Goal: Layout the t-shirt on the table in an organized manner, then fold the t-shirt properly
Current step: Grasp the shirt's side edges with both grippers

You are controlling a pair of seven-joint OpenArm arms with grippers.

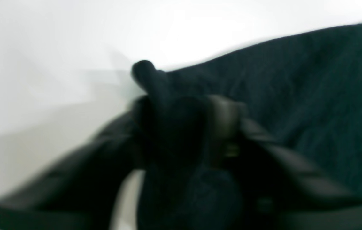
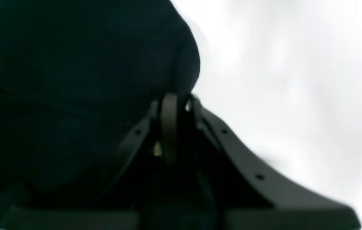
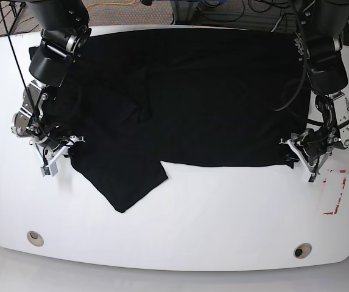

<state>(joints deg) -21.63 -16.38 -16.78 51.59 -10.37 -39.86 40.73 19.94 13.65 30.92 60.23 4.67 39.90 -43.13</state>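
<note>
T-shirt [image 3: 186, 97] spread over table's [image 3: 223, 213] near half, sleeve trailing toward far-right. Right gripper [image 2: 176, 105] clenched on right hem. Left gripper [image 1: 181, 105] closing on left-edge cloth; view blurred. Risk: uneven pull bunches fabric, or thin pinch slips free.

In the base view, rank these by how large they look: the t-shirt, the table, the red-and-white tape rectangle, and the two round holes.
1. the table
2. the t-shirt
3. the red-and-white tape rectangle
4. the two round holes, left-side hole and right-side hole; the two look about alike, so they are not ranked against each other.
</note>
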